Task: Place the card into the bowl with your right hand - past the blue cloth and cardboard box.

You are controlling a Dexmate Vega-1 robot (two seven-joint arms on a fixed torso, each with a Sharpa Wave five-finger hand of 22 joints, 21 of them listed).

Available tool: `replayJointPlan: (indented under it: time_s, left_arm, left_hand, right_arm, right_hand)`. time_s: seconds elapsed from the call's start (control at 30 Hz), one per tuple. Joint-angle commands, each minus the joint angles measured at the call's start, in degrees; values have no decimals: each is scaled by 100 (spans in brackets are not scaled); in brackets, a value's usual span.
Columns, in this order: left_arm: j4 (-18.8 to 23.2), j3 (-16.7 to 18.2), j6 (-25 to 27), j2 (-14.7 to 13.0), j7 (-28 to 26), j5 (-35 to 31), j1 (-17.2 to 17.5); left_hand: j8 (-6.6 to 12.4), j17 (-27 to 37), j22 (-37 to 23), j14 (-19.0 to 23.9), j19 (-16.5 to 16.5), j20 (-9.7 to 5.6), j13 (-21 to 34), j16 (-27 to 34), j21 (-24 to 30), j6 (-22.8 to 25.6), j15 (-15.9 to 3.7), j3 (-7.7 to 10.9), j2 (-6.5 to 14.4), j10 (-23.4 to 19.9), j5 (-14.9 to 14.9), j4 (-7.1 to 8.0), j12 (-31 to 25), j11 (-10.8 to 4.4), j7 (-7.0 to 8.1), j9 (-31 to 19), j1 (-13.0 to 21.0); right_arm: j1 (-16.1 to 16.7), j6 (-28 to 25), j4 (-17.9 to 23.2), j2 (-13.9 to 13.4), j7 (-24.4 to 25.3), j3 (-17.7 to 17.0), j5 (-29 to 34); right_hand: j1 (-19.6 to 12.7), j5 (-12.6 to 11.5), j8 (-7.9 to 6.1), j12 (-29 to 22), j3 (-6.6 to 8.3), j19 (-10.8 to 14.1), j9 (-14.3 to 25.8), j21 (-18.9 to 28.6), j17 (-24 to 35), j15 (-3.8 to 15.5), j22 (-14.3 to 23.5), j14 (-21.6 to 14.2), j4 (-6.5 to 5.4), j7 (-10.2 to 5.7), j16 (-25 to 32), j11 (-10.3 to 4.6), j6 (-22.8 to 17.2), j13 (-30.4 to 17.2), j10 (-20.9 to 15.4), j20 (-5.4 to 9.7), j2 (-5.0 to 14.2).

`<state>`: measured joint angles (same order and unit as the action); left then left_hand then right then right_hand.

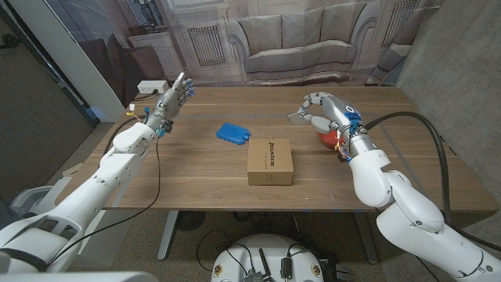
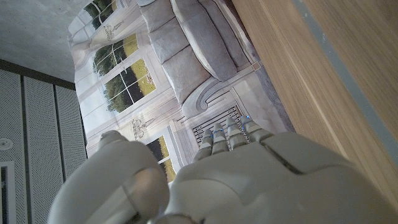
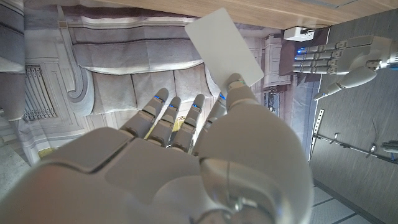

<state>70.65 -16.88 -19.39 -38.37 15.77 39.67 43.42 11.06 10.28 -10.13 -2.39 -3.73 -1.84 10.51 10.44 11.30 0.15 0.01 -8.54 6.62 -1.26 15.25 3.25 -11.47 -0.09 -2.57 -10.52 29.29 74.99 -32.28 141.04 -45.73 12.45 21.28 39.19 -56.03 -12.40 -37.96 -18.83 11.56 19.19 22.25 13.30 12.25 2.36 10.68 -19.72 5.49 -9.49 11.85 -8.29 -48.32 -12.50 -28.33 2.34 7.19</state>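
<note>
**Card pinched in my right hand, above the far right of the surface**

Nearest the head camera is the cardboard box (image 1: 270, 162), sitting flat near the middle of the wooden surface (image 1: 196, 176), its printed top facing up. Just beyond it and toward my left lies the blue cloth (image 1: 232, 132), apart from the box.

My right hand (image 1: 322, 111) hangs over the right side of the surface, past the box. In the right wrist view the white card (image 3: 224, 48) is pinched at one corner between thumb and a fingertip, with the rest of the card sticking out beyond the fingers (image 3: 163, 109), which are extended side by side. In the head view the card is only a pale sliver at the fingertips. Something red (image 1: 327, 139) shows just under that wrist; I cannot tell whether it is the bowl.

My left hand (image 1: 174, 98) is raised over the far left corner, fingers spread and holding nothing.
</note>
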Motion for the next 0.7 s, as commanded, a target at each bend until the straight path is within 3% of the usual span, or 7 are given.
replayJointPlan:
  time_s: [0.03,0.7]
  left_arm:
    - [152,67,-11,-85,-46,21,120]
    - [212,133,-80,-118,-33,67,211]
  left_hand:
    - [4,20,-18,-44,-35,-387,32,19,16,-33,16,-35,14,22,-8,-16,-1,14,-14,-21,43]
    - [11,20,-18,-51,-53,-348,32,21,11,-26,16,-45,16,32,-15,-18,0,5,-9,-21,53]
  right_arm:
    - [-109,-116,-124,-64,146,-55,-162]
    - [-379,-554,-455,-64,328,37,-382]
  right_hand:
    - [-20,15,-30,23,-31,54,4,-7,-3,599,14,-65,5,5,-13,9,-44,-2,-35,522,35]
    - [-8,19,-36,33,-36,64,9,-21,-10,599,15,-66,2,-2,-21,12,-35,-6,-44,515,44]
